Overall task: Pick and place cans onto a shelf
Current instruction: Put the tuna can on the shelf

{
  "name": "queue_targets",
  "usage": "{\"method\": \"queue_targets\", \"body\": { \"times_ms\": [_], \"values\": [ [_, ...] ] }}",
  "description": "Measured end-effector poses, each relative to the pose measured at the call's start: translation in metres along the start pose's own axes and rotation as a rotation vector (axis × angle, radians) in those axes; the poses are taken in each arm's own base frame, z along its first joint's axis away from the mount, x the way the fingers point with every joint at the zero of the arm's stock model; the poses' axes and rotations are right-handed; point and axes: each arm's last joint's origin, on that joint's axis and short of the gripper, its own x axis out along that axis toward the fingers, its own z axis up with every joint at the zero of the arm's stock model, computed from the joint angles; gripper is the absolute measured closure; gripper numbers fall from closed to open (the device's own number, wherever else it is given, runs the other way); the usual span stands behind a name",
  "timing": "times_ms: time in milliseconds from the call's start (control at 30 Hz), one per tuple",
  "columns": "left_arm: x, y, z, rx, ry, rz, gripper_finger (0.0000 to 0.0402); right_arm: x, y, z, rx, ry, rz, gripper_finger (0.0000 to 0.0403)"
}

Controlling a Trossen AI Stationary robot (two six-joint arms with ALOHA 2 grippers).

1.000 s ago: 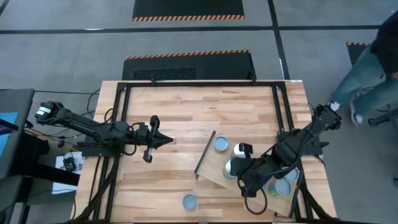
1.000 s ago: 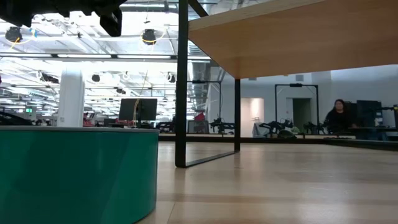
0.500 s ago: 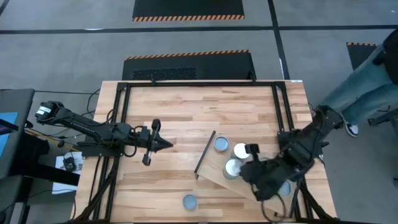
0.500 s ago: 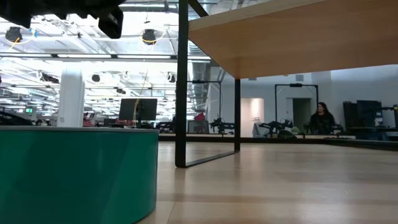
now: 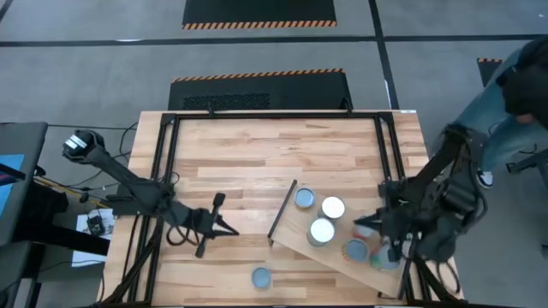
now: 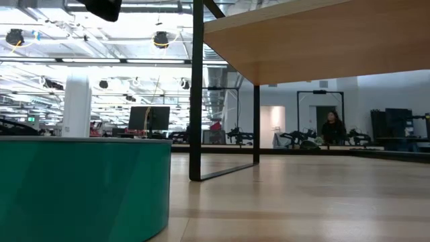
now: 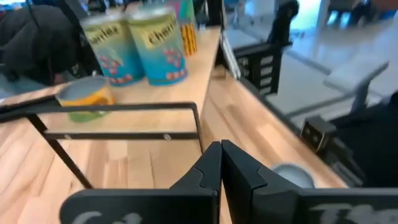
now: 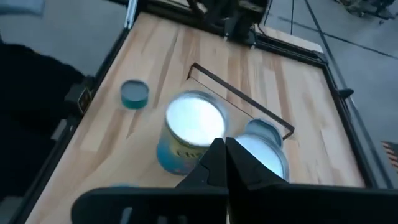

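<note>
The shelf [image 5: 342,235] is a pale board raised on a dark wire frame [image 7: 124,109] at the table's near right. Several cans stand on it: a bluish-topped one [image 5: 304,198], two white-topped ones [image 5: 332,207] [image 5: 322,230], and others nearer the right edge [image 5: 355,251]. One bluish-topped can [image 5: 261,278] stands on the table by the near edge, and fills the low view's left [image 6: 80,188]. My right gripper [image 8: 224,152] is shut and empty, above the shelf's right part [image 5: 366,225]. My left gripper [image 7: 221,165] is shut and empty, left of the shelf [image 5: 227,229].
A dark metal frame [image 5: 171,128] runs round the tabletop. A person [image 5: 514,94] stands beyond the table's right edge. Bare tabletop [image 5: 274,154] lies across the far half. In the low view the shelf board [image 6: 322,40] hangs overhead on its dark leg [image 6: 197,87].
My right gripper has drawn back from the two white-topped cans toward the table's right edge and has risen; the cans stay standing on the shelf. My left gripper has gone toward the near edge.
</note>
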Motion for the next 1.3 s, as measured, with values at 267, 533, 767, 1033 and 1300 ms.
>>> {"method": "queue_targets", "body": {
  "times_ms": [267, 533, 767, 1033, 1300],
  "values": [
    [0.038, -0.035, 0.011, 0.09, 0.169, 0.017, 0.0401, 0.0, -0.035, -0.057, 0.077, -0.19, 0.052, 0.04],
    [0.078, -0.079, 0.016, 0.176, 0.412, -0.092, 0.0401, -0.008, -0.053, -0.075, 0.064, -0.323, 0.082, 0.0399],
    [0.103, -0.111, -0.008, 0.284, 0.57, -0.156, 0.0382, -0.012, -0.058, -0.076, 0.1, -0.343, 0.087, 0.0399],
    [0.118, -0.12, -0.026, 0.412, 0.57, -0.175, 0.032, -0.007, -0.051, -0.074, 0.116, -0.33, 0.082, 0.0399],
    [0.129, -0.111, -0.029, 0.489, 0.553, -0.226, 0.03, -0.004, -0.047, -0.072, 0.106, -0.326, 0.082, 0.0399]
  ]
}}
